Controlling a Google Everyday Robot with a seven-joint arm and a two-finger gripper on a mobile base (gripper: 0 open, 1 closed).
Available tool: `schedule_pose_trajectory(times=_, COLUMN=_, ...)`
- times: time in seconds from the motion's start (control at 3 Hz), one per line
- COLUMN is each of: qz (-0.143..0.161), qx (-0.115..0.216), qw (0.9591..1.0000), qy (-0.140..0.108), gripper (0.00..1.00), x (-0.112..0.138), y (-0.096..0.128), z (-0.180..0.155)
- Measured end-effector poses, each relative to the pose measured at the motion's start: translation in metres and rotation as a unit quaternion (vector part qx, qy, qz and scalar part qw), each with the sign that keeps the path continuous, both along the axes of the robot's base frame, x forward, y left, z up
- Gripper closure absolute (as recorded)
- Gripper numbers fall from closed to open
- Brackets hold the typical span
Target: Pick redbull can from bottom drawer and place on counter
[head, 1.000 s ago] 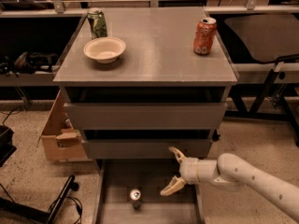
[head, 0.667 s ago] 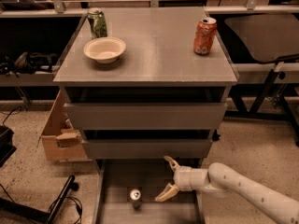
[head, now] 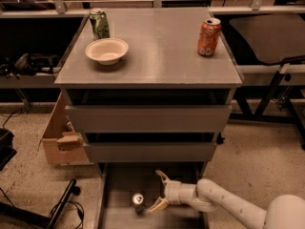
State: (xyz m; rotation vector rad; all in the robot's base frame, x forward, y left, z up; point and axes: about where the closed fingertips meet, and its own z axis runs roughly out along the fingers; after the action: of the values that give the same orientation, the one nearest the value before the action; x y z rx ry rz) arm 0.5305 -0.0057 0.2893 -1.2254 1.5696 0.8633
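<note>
Silver and shiny on top, the redbull can (head: pixel 138 200) stands upright on the floor of the bottom drawer (head: pixel 119 185). That drawer is pulled out.

My hand (head: pixel 153 191) is just to the right of the redbull can, over the same drawer. Its two fingers are spread wide apart, one high and one low. They hold nothing. The low finger tip is very close to the redbull can, but I cannot tell if it touches. My white arm (head: pixel 224 205) comes in from the right of the redbull can.

Right above the redbull can is the middle drawer (head: pixel 150 151), and above that is the top drawer (head: pixel 147 118). Both are grey.

Higher still above the redbull can is the flat grey desk (head: pixel 157 56). A pale bowl (head: pixel 107 50) sits on it, up and a bit to the left of the redbull can. A green can (head: pixel 99 24) stands even farther up on that side. An orange can (head: pixel 208 37) stands up and to the right of the redbull can.

Left of the redbull can and a little higher, a brown cardboard box (head: pixel 59 142) sits on the ground.
</note>
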Motion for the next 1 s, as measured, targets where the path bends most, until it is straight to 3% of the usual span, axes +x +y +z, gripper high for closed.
schedule_pose_trajectory(times=0.33, qz=0.001, qx=0.033, qw=0.9995, qy=0.002, gripper=0.0, x=0.006, y=0.037, z=-0.034)
schedule_pose_trajectory(times=1.0, qz=0.031, qx=0.049, qw=0.998, qy=0.024, gripper=0.0, x=-0.002, y=0.069, z=-0.067)
